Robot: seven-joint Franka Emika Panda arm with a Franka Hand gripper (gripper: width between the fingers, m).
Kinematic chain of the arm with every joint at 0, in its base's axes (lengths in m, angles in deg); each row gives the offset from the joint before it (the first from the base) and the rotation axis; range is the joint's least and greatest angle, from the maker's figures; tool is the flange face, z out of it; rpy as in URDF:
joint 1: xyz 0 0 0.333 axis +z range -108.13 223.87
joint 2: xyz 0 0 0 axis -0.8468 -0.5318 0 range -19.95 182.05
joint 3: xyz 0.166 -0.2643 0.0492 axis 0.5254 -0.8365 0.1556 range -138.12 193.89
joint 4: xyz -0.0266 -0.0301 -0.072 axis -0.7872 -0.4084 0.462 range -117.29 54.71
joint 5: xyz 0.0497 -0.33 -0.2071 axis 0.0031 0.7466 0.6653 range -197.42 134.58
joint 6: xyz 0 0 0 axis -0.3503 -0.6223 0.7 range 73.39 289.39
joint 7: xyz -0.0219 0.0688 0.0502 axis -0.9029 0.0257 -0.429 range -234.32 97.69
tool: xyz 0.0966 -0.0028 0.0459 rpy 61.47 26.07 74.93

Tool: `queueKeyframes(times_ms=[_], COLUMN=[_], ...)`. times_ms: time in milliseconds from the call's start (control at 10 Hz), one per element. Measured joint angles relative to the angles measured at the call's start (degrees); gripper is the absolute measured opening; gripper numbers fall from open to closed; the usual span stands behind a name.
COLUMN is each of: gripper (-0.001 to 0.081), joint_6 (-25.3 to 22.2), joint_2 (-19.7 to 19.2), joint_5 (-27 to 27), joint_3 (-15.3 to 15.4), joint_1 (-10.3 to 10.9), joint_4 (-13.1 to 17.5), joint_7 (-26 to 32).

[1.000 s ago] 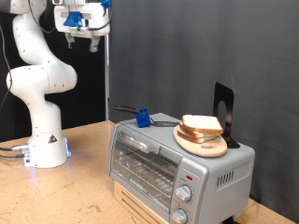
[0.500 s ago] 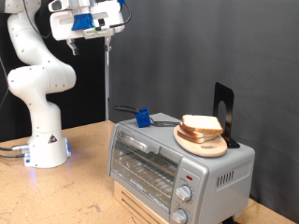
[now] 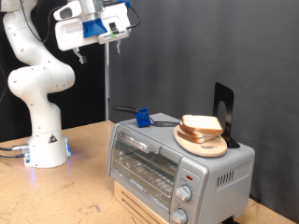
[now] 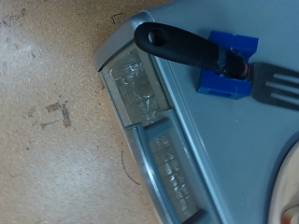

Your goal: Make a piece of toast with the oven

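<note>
Black curtains back a wooden tabletop [image 3: 93,177]. High above it hangs the gripper [image 3: 120,37], empty; its fingers are parted wide. Well below stands the oven [image 3: 177,161], door closed, carrying a black spatula [image 4: 201,53] in a blue holder [image 4: 229,75] and a plate [image 3: 201,145] stacked with bread slices [image 3: 202,125].

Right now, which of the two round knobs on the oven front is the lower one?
The knob by the exterior view's bottom edge; the other knob sits directly above it on the oven.

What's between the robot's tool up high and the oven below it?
Only bare air in the exterior view: the tool hangs high above the oven.
</note>
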Motion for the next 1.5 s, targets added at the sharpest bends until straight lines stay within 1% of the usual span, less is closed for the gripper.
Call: queueKeyframes(times_ms=[100,200,300,400,500,600,800,1000,1100,1500], gripper=[0.0682,0.0682,0.0682,0.0682,0.0682,0.0682,0.0682,0.0682,0.0682,0.0682], joint_6=[-1.62,-2.91,-3.0,-0.45,3.59,6.46,9.33,10.66,10.7,11.19], joint_2=[0.14,0.2,0.07,-0.34,-1.24,-2.81,-6.45,-8.84,-9.54,-9.83], joint_5=[-0.02,-0.03,0.02,0.3,0.82,1.23,1.28,0.57,0.06,-0.26], joint_3=[-0.46,-1.8,-3.21,-4.22,-4.55,-4.39,-4.19,-4.1,-4.08,-4.42], joint_1=[0.39,1.39,2.53,3.63,4.22,4.32,4.26,4.16,4.15,4.09], joint_4=[0.18,0.37,0.35,-0.13,-1.0,-1.46,-1.33,-1.33,-1.33,-2.29], joint_7=[4.08,11.1,18.38,25.36,29.68,30.35,28.24,22.59,21.02,21.21])
